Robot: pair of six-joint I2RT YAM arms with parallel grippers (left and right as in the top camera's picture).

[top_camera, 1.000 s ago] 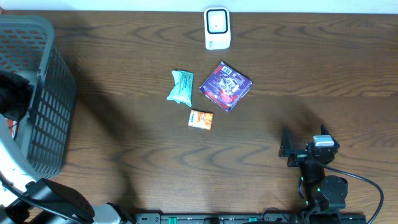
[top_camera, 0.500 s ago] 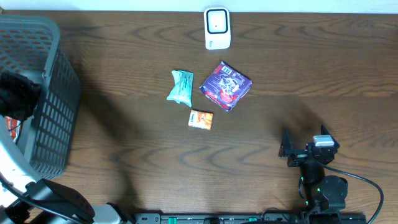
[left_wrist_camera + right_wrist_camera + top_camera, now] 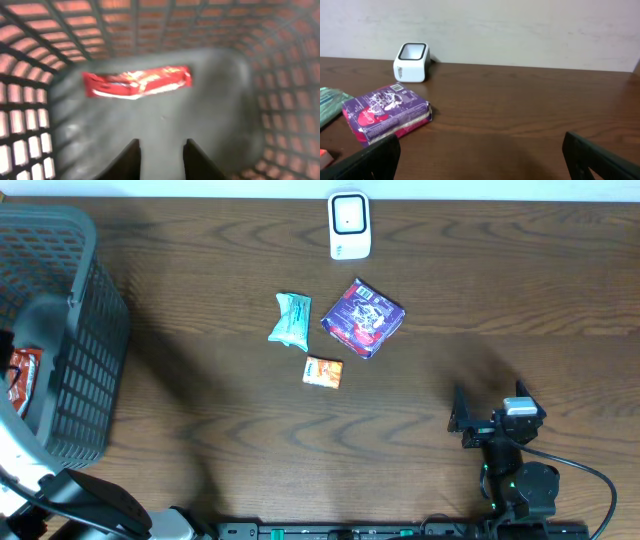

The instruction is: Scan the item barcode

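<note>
Red flat foil packet (image 3: 137,82) lies on the floor of the grey plastic lattice basket (image 3: 280,75), just ahead of the left end effector (image 3: 161,160). That end effector has its fingers parted and grips nothing, clear of the packet. The wrist view is blurred, so the packet's print cannot be read and no barcode can be made out. From overhead the packet (image 3: 22,375) shows only in part, cut by the basket (image 3: 90,350) wall and the picture's left edge.

The right end effector (image 3: 481,142) is spread wide and empty, low over the dark wooden counter (image 3: 500,300) near its front edge. Only its two finger ends show, at the bottom corners of its own view.

Well apart from both end effectors, three packs lie mid-counter: one purple box-shaped pack (image 3: 362,318), one teal crinkled pouch (image 3: 291,318) and one small orange sachet (image 3: 323,372). In the right wrist view the pouch and sachet are cut off at the left edge. One white block-shaped scanner (image 3: 349,225) stands at the far edge.
</note>
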